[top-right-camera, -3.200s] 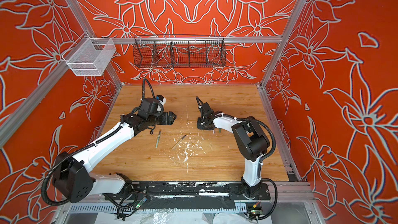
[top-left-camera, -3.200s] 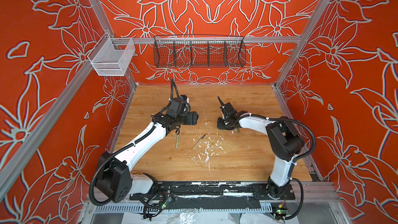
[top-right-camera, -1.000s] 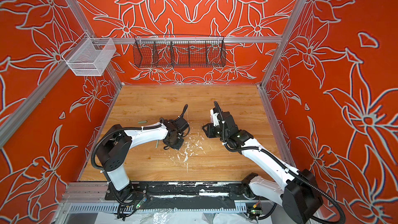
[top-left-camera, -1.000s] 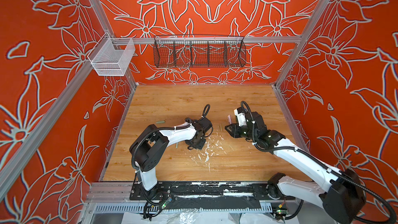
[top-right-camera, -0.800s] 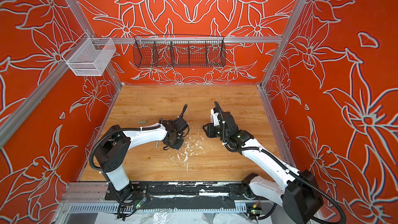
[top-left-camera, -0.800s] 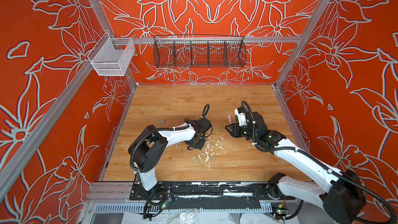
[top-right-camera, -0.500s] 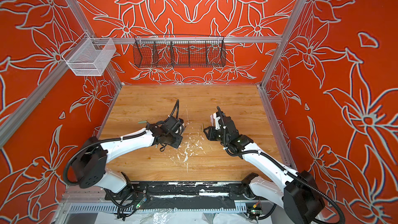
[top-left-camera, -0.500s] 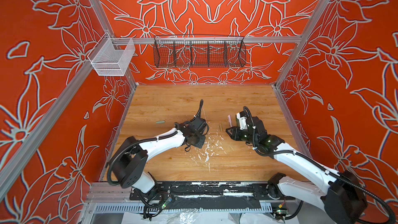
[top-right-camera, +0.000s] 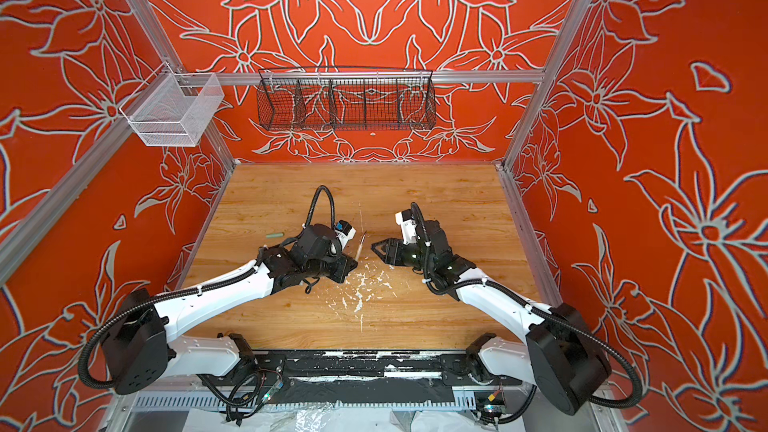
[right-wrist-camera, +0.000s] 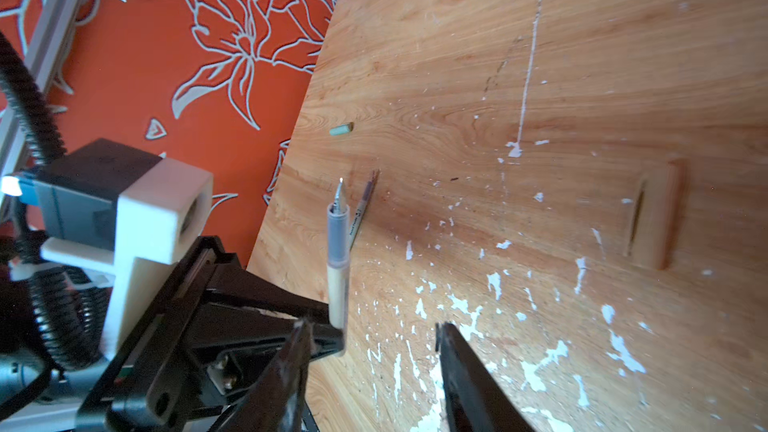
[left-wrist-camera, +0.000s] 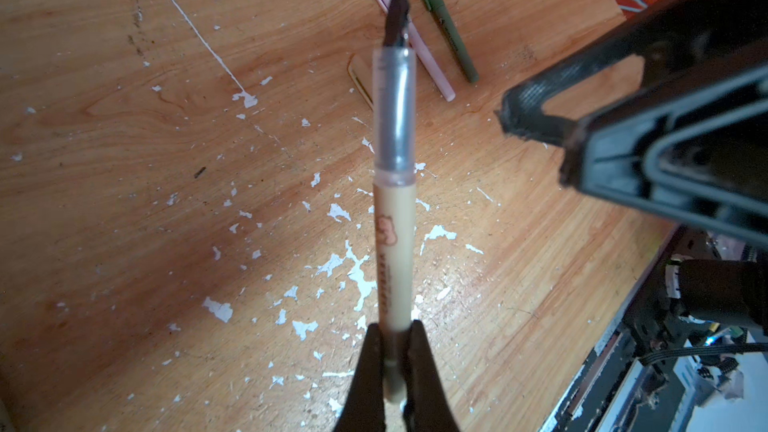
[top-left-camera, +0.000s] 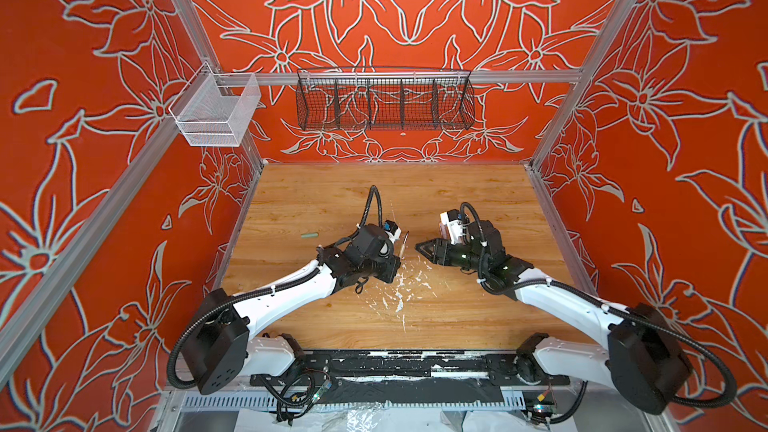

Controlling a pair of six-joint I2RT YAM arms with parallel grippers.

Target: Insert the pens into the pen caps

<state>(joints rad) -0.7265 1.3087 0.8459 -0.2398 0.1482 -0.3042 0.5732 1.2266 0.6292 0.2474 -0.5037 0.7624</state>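
Your left gripper (left-wrist-camera: 395, 340) has its jaws clenched on the tail of the tan pen (left-wrist-camera: 395, 209). It holds the pen off the tabletop (top-left-camera: 332, 193) near the middle, with the dark tip bare and tilted toward the far edge. Your right gripper (right-wrist-camera: 370, 332) faces it from just beside, jaws released with nothing between them. The pale green cap (top-left-camera: 309, 235) lies alone toward the left edge. In the left wrist view you can see a pink pen (left-wrist-camera: 432, 68) and a dark green pen (left-wrist-camera: 444, 18) lying side by side on the wood. A tan cap (left-wrist-camera: 357, 81) sits near the pink one, partly hidden by the held pen.
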